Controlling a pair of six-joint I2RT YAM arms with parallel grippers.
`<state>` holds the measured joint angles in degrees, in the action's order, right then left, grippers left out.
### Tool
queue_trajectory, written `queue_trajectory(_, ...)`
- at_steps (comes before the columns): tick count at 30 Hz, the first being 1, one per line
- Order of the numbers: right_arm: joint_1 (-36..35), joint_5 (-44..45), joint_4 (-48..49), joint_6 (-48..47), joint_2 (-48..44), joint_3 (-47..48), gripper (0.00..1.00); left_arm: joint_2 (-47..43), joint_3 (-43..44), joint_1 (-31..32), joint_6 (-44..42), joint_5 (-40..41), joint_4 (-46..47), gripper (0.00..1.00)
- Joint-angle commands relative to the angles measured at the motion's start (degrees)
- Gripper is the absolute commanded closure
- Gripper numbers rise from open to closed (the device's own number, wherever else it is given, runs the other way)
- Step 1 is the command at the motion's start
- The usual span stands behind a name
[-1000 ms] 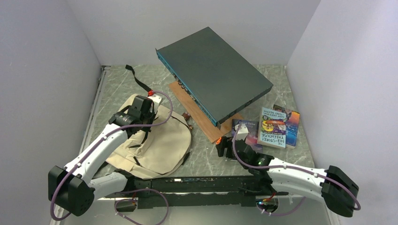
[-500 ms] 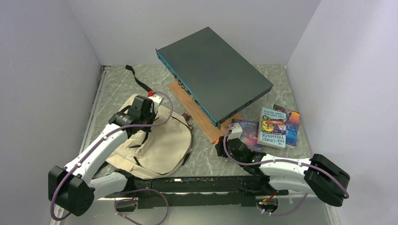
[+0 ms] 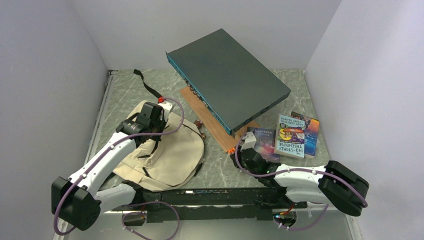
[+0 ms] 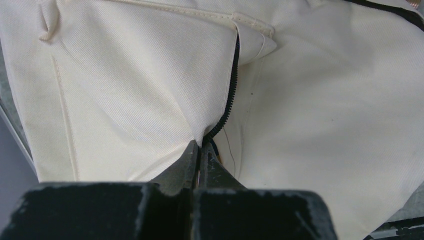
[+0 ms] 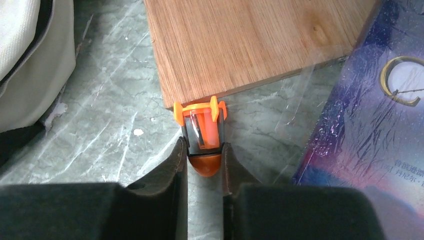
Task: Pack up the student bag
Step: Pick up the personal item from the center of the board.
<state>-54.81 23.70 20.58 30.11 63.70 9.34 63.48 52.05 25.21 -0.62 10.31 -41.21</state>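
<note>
One cream student bag (image 3: 170, 150) flat on the marbled counter (image 3: 220, 167), left of centre in the top view. Clenched on its fabric by the black zipper (image 4: 231, 85), the left end effector (image 4: 200, 150). Lower centre-right, the right end effector (image 5: 202, 150) grasping a small orange piece (image 5: 201, 125) at the wooden board (image 5: 240, 45) corner, beside a purple book (image 5: 365, 115).

The title "THE 143-STOREY TREEHOUSE" is printed on the pale blue book cover (image 3: 290, 136), seen upside down from the top camera. Part of a large gold letter is shown on the purple book (image 5: 370, 115); its small print cannot be read.
</note>
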Motion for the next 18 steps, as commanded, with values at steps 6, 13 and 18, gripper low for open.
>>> queue_trajectory(6,-9.8,5.82,1.05,-1.15,-4.05,0.65,1.0,-1.53,0.09,0.45,0.24,-0.36,1.56,1.0)
queue_trajectory(13,-23.31,7.55,1.77,-2.07,-2.79,5.01,1.0,-2.73,-0.02,0.45,0.27,0.51,2.06,1.0)
queue_trajectory(18,-27.89,3.16,6.21,-8.29,5.04,14.05,1.0,-3.01,-0.11,0.44,0.27,1.06,2.17,1.0)
